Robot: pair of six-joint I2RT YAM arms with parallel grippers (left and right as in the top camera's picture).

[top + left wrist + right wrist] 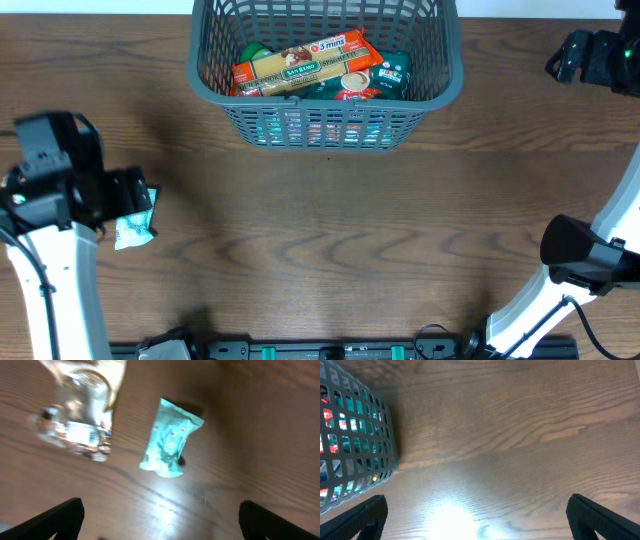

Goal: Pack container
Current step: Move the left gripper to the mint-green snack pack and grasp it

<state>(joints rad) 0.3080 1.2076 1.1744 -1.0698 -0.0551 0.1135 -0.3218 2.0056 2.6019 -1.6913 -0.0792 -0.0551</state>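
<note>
The container (325,125) is a dark grey slatted basket at the back middle of the table. It holds a pasta box (300,68) and several green and red packets. Its wall also shows at the left of the right wrist view (355,435). A teal packet (170,440) lies flat on the table ahead of my left gripper (160,525), which is open and empty. The packet also shows in the overhead view (132,230), next to my left gripper (140,195). My right gripper (477,520) is open and empty over bare table, right of the basket, at the back right in the overhead view (562,60).
A clear plastic pack with brown contents (80,415) lies left of the teal packet; the left arm hides it in the overhead view. The wooden table (350,230) stretches between the arms. The arm bases stand at the front edge.
</note>
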